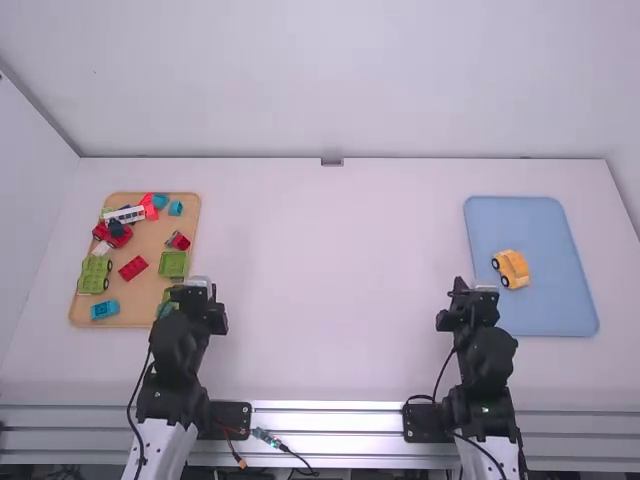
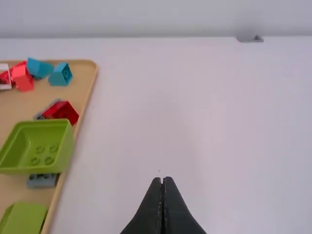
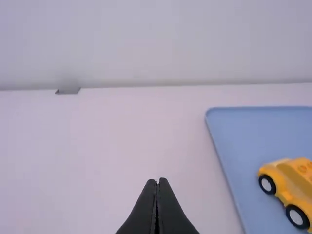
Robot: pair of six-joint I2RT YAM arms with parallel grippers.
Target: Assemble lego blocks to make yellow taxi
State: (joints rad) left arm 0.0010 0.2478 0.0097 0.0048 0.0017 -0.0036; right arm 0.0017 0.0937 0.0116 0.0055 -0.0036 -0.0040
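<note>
Both trays rest on the white tabletop: the tan tray at the left side, the blue tray at the right. A broad stretch of tabletop runs between them, from the wall at the far edge to the metal rails at the near edge. Left gripper: by the tan tray's inner edge, toward its near end. Right gripper: just beside the blue tray's inner edge.

High view: the yellow car sits on the blue tray, nearer its inner side. On the tan tray, a green wheeled base, a flat red block and a blue block lie apart from one another.

Left wrist view: the left gripper's fingers meet at the tips and grip nothing. An open green block shows round studs inside; a grey studded piece juts out beside it, near the tray's rim.

Right wrist view: the right gripper's fingers are likewise together, holding nothing. Two dark wheels with white hubs are visible on the car's side.
</note>
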